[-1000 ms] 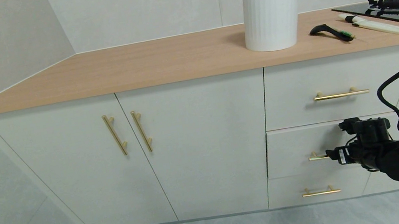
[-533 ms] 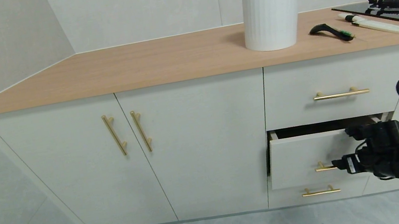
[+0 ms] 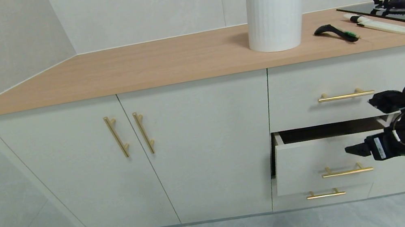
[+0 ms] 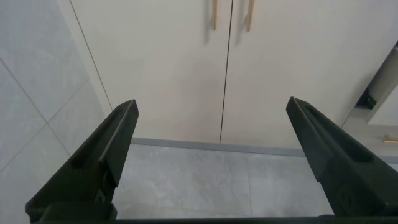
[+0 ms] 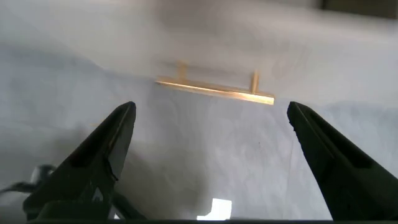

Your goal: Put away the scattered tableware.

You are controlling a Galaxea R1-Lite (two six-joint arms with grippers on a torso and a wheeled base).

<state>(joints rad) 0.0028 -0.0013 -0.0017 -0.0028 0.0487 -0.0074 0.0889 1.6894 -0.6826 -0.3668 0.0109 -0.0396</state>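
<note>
The head camera looks forward and down from above the light wooden worktop (image 3: 137, 67), taking in the pale cabinet fronts below at middle range. The left wrist camera sits low, facing out between the spread fingers of the black left pincer (image 4: 211, 112) toward the pale double doors (image 4: 180, 68), which the head view shares. The right wrist camera peers closely past the spread right pincer (image 5: 211, 112) at the brass bar handle (image 5: 214, 91) of the partly open pale drawer (image 3: 304, 158), also in the head view.

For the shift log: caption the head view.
Right gripper open before the part-open middle drawer; black tool, white knife on counter.

Matt wood countertop (image 3: 137, 67), shiny brass-coloured drawer handle (image 3: 347, 171).
</note>
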